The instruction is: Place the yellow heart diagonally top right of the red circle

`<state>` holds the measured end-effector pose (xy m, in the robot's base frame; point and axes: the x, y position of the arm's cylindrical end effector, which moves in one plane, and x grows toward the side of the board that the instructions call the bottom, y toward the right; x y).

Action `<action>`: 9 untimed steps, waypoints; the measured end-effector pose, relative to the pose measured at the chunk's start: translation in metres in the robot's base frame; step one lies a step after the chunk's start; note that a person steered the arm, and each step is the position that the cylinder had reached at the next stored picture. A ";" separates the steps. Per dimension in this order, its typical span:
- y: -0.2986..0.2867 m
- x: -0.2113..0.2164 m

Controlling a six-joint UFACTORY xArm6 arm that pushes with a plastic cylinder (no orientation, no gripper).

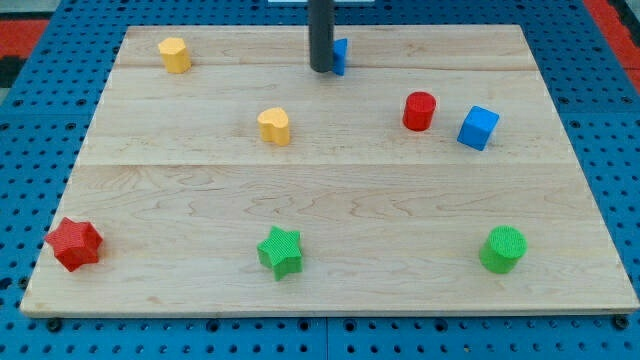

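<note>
The yellow heart [275,126] lies on the wooden board [330,200], left of centre in the upper half. The red circle [419,111] stands to the heart's right, about level with it. My tip [321,68] is the lower end of the dark rod near the view's top centre. It is above and to the right of the heart and up-left of the red circle, apart from both. A blue block [340,56] is partly hidden right behind the rod.
A blue cube [478,128] sits just right of the red circle. A yellow block [174,54] is at top left. A red star [74,243], a green star [281,251] and a green circle [502,249] line the bottom.
</note>
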<state>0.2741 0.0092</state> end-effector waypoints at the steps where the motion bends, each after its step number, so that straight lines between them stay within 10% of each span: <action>1: 0.005 0.022; 7: 0.035 -0.012; 9: 0.137 0.012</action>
<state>0.2861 0.1467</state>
